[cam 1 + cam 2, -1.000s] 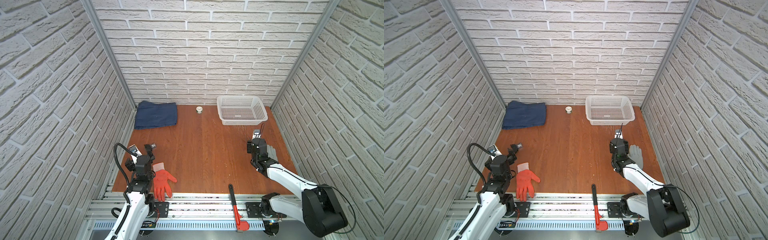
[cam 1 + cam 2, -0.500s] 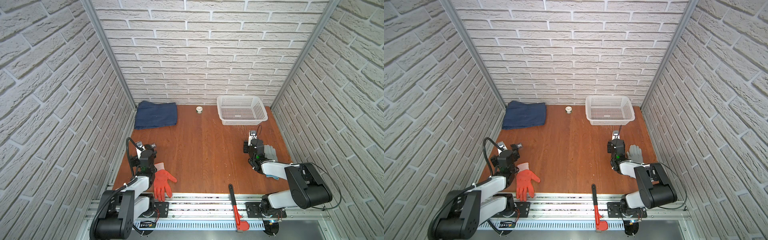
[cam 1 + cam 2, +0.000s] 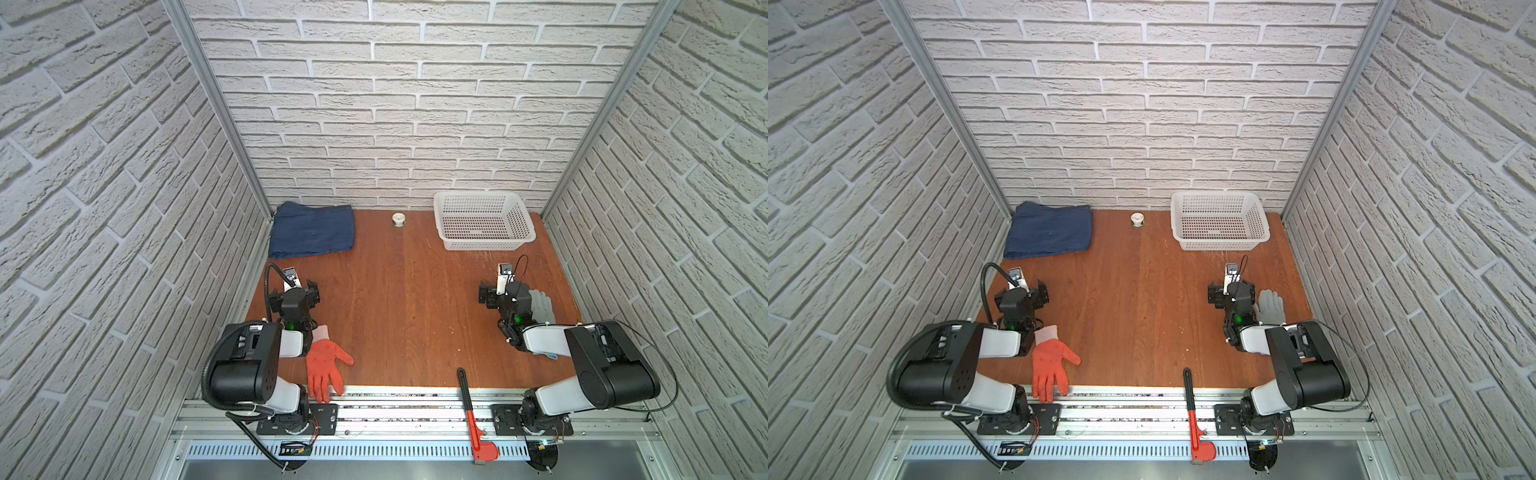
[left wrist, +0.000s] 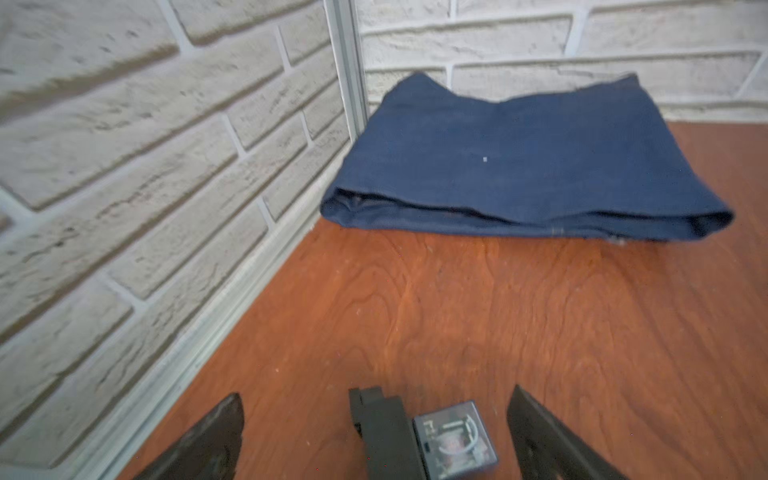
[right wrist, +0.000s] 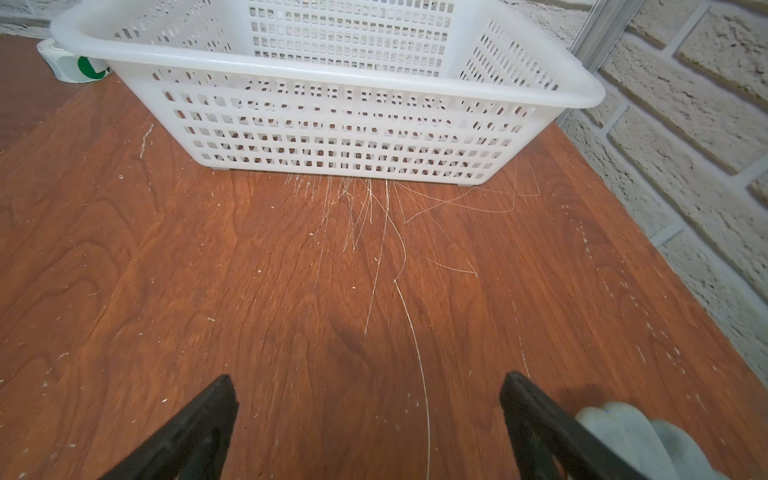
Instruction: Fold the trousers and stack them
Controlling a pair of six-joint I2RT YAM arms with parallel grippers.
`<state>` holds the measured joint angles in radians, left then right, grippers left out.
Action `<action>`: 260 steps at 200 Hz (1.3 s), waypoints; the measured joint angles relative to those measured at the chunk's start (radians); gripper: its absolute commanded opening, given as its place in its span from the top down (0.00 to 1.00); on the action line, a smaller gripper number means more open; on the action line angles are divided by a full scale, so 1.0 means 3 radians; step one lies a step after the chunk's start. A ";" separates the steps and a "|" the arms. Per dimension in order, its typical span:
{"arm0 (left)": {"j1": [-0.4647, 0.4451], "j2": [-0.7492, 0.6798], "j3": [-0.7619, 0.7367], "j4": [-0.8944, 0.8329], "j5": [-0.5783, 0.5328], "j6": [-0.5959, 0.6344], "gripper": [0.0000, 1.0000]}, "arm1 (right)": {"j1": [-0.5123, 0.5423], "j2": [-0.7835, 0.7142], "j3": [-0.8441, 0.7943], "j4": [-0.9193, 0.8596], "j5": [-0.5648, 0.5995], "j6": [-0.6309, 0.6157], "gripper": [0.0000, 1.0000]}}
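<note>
Status, all positions taken off the white perforated plastic basket (image 3: 484,245) at the back of the brown wooden tabletop (image 3: 415,316).

- Dark blue denim trousers (image 3: 311,230): well left of the basket, in the same back row, tucked into the wall corner. They are folded into a flat rectangle. In the left wrist view the trousers (image 4: 519,166) show stacked layers, with the fold edge facing the arm.
- Left gripper (image 3: 295,291): well left of the basket and nearer the rail, short of the trousers. Jaws wide apart, empty.
- Orange rubber-coated glove (image 3: 326,368): further from the basket, at the near table edge.
- Small white tape roll (image 3: 399,219): near the basket's left side.
- Right gripper (image 5: 368,386): in front of the basket, jaws wide apart, nothing between them.
- Grey knit glove (image 3: 540,305): just beside the right gripper.

Judgement: the fold looks done. Only one pair is in view, so there is nothing left to stack. The basket looks empty and both claws are free. Reads as finished.
</note>
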<state>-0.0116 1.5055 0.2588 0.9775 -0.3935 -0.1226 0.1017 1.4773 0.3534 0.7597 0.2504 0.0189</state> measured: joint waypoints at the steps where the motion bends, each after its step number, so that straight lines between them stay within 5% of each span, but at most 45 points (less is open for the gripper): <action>1: 0.0000 0.0004 0.0000 0.0000 0.0003 -0.0001 0.03 | 0.0000 0.0000 0.0000 0.0000 0.0000 0.0000 0.00; 101: 0.0161 0.0229 0.0326 -0.0155 0.0444 0.0023 0.02 | -0.0003 0.0000 0.0000 0.0003 -0.0018 -0.0001 0.00; 260: 0.0167 0.0229 0.0326 -0.0170 0.0521 0.0022 0.02 | -0.0003 0.0000 0.0000 0.0003 -0.0018 0.0000 0.00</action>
<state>0.0383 1.5742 0.3565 0.9264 -0.2371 -0.1162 0.1009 1.4773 0.3534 0.7605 0.2451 0.0189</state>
